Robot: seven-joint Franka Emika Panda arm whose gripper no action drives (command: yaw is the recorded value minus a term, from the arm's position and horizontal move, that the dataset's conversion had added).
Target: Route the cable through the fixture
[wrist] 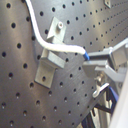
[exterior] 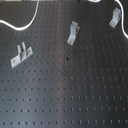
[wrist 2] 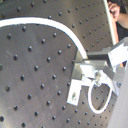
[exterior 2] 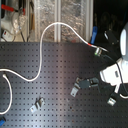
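- Gripping the cable (wrist: 65,48), the pincer (wrist: 89,59) has its grey fingers pressed together on the cord's end in the first wrist view, where a short blue section shows right at the fingertips.
- In the second wrist view the pincer (wrist 2: 86,65) shows the same hold, with the white cord curving in from far out on the board and ending between the fingers.
- The fixture (wrist: 49,59), a light-grey bent metal clip, sits just ahead of the fingertips in the first wrist view.
- The cable is held above the clip's middle, not yet touching it, and appears below the upturned tab that has a hole in it.
- From the clip the cord runs on, away from the pincer, and out of the frame.
- In the second wrist view the fixture (wrist 2: 75,94) is directly under the fingers, partly hidden by them.
- A thin white wire loop (wrist 2: 101,97) hangs from the pincer's own body, beside the clip.
- Everything sits on a black perforated board (wrist: 20,100).
- In the second exterior view the white arm (exterior 2: 113,75) stands at the second exterior view's right, over the board.
- Three grey clips show in both exterior views, and I cannot tell which of them is the one at the fingertips.
- The pincer does not show in the first exterior view.
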